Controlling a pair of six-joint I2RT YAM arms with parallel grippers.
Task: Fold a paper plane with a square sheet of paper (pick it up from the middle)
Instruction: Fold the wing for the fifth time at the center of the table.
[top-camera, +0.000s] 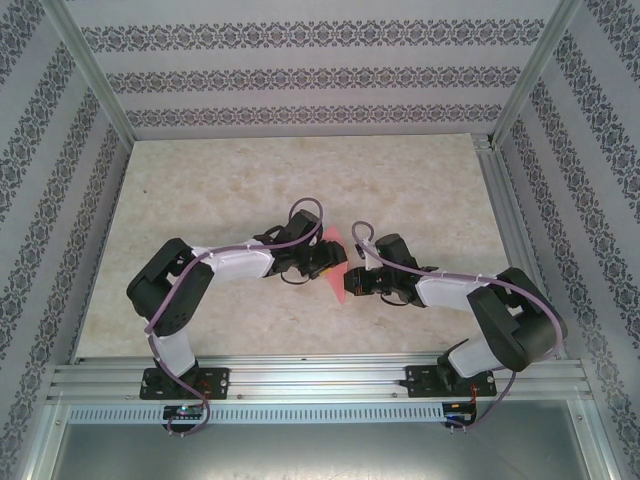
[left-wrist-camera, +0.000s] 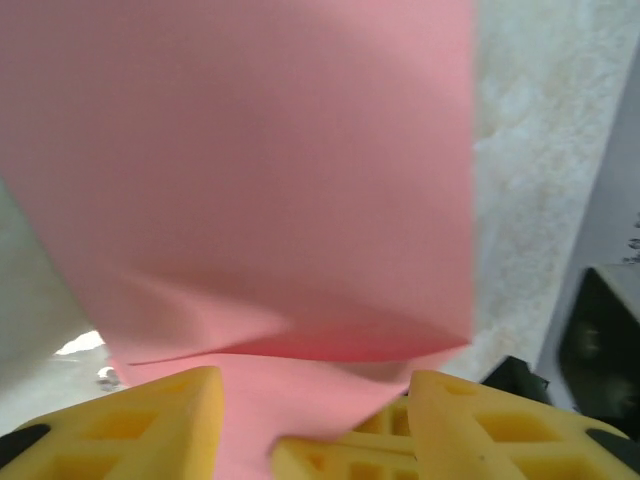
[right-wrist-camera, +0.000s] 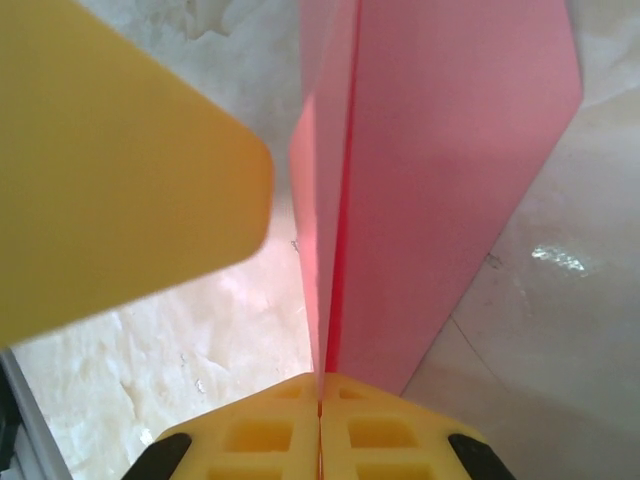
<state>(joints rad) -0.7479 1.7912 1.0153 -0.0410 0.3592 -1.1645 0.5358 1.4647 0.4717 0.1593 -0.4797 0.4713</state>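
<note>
Top external has both arms meeting just to the 6 o'clock side of the middle of the table (top-camera: 200, 190). The paper plane (top-camera: 338, 270) is held up on edge between them, its narrow tip aimed at 6 o'clock.

The left gripper (top-camera: 318, 258) sits on its 9 o'clock side, the right gripper (top-camera: 356, 282) on its 3 o'clock side. From the right wrist, that gripper's yellow fingers (right-wrist-camera: 390, 430) are pressed tight together on the folded edge. That's a firm pinch!

Left wrist tells another story: its fingers (left-wrist-camera: 150, 420) stand apart with pink-red paper running loose through the gap, so there's no grip there.

As for progress, this is no flat square any more. There's a sharp lengthwise crease, stacked layers and a slanted edge running to a point, so I'd call the folding well along. What's left looks like finishing the wings and setting it down, though I can't tell whether every fold is in. The paper is thin, plain and slightly bowed near the left fingers.
</note>
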